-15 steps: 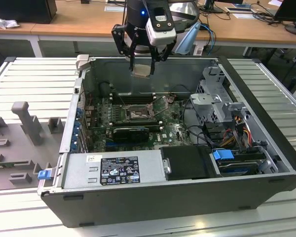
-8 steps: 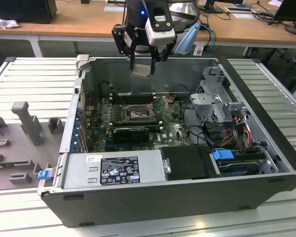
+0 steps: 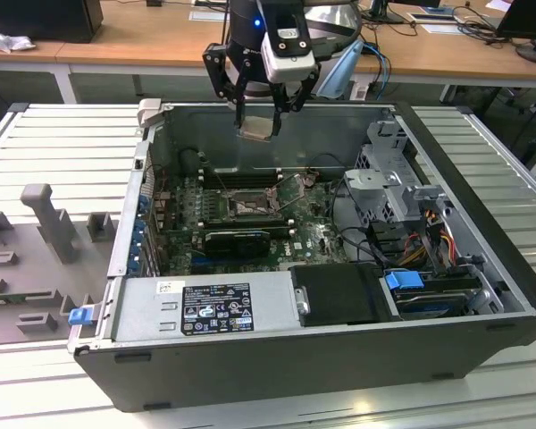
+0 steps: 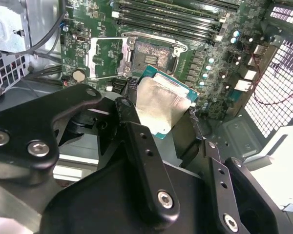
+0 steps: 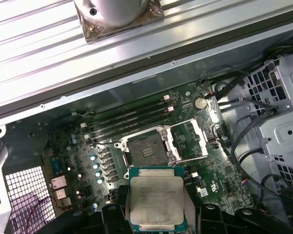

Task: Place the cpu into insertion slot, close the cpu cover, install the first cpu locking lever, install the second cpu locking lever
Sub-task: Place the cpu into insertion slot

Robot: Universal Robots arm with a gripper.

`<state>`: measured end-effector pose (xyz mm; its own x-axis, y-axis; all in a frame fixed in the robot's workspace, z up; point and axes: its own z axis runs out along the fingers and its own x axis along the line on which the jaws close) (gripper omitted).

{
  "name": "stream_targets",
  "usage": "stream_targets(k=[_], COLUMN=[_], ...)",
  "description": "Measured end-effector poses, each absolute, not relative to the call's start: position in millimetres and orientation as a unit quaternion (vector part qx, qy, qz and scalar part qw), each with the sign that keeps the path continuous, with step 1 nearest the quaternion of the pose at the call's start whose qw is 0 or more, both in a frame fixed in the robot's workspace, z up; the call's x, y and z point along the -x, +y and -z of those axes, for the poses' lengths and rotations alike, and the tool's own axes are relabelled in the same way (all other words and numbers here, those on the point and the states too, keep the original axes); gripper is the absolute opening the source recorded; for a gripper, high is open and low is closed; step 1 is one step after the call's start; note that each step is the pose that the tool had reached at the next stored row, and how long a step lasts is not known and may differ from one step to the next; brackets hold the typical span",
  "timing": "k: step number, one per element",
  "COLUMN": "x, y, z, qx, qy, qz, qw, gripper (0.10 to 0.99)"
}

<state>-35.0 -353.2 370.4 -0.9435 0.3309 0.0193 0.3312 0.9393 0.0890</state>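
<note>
My gripper (image 3: 255, 118) hangs above the open computer case, shut on the cpu (image 3: 255, 126), a flat silvery-beige square chip. In both wrist views the cpu (image 4: 163, 105) (image 5: 156, 197) sits between the black fingers (image 4: 129, 114), well above the green motherboard. The insertion slot (image 5: 145, 148) (image 4: 154, 51) (image 3: 248, 207) lies bare below, a dark square recess with a metal rim. The cpu cover (image 5: 191, 140) (image 4: 103, 59) is swung open and lies beside the slot.
Long black memory slots (image 5: 129, 119) run along one side of the slot. A black card (image 3: 237, 241), a power supply (image 3: 205, 308), a drive cage (image 3: 389, 170) and loose cables (image 3: 429, 237) crowd the case. A grey fixture (image 3: 49, 223) stands outside, at the exterior view's left.
</note>
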Motion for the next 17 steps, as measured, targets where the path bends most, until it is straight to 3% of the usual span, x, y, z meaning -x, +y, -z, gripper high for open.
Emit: stream_targets(k=[17], x=[35.0], y=[-353.2], z=[-370.4], qx=[0.210], qy=[-0.977], qz=[0.046], qw=[0.000], gripper=[0.529])
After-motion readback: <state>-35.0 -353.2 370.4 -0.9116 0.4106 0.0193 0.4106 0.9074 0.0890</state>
